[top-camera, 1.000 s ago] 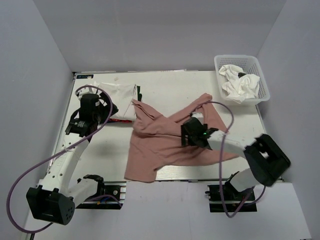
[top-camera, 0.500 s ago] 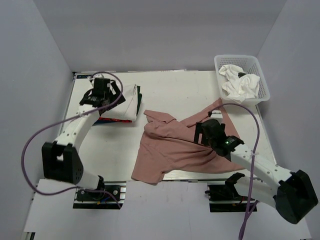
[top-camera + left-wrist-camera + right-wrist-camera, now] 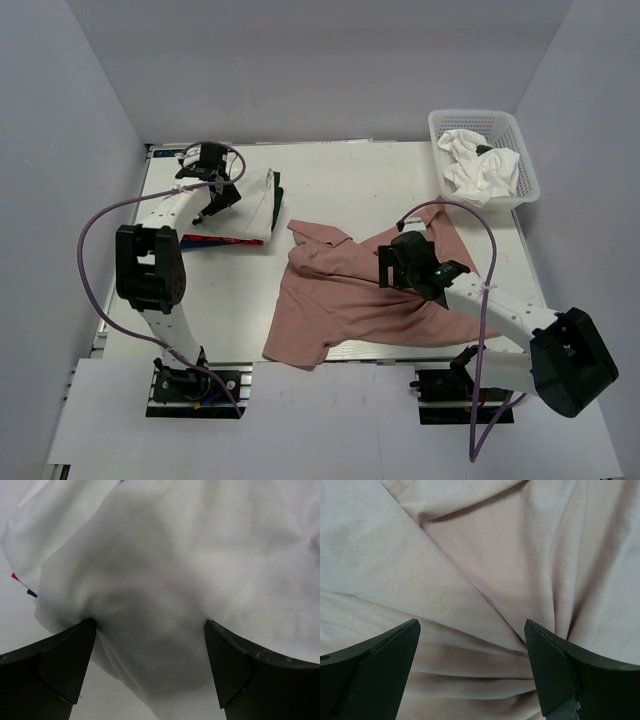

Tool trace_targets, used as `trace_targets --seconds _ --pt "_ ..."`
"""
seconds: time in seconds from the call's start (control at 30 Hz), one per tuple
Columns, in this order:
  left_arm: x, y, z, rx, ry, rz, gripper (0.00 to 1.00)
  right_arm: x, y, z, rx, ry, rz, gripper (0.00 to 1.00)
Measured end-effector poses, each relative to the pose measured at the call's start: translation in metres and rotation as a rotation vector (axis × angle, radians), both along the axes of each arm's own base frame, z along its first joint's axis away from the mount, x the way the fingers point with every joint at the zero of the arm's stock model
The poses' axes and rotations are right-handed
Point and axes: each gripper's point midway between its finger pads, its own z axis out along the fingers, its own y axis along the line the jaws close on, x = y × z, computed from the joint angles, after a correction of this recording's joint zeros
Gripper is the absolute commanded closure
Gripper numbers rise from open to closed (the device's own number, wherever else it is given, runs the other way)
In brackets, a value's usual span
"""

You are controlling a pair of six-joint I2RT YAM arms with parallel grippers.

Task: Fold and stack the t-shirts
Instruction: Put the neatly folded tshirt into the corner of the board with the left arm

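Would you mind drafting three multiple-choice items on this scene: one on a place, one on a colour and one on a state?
1. Where on the table does the basket stand?
A. far right corner
B. near left corner
C. centre

2. What colour is the shirt under the right gripper?
A. blue
B. pink
C. green

3. How does the left gripper stand?
A. shut on a shirt
B. shut on nothing
C. open, at the white shirt

Key:
1 A: the top view shows it at the table's far right corner.
2 B: pink cloth fills the right wrist view.
3 C: its fingers stand wide apart with white cloth between them.
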Motion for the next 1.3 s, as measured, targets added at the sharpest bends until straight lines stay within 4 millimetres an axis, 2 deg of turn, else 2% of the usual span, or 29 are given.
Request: trace_targets --seconds 0.27,0.47,0.8,0.97,1.3 --pt "0.015 0.04 -0.035 0.022 0.063 0.103 0.0 0.004 0.005 -0.006 -0.011 0.016 0.021 0.1" --pt "0.03 0.067 -0.037 -0.004 0.034 0.154 0.0 0.01 0.008 -0.002 -0.011 0.008 0.021 0.1" --pt "0.092 0.122 -0.038 -0.012 -0.023 0.302 0.0 0.037 0.022 0.004 -0.029 0.006 0.032 0.1" --pt "0.114 0.151 -0.035 -0.031 -0.083 0.382 0.0 0.051 0.029 0.011 -0.029 -0.001 0.032 0.1" --pt "0.163 0.178 -0.029 -0.029 -0.208 0.344 0.0 0.057 0.031 0.01 -0.04 0.011 0.047 0.1"
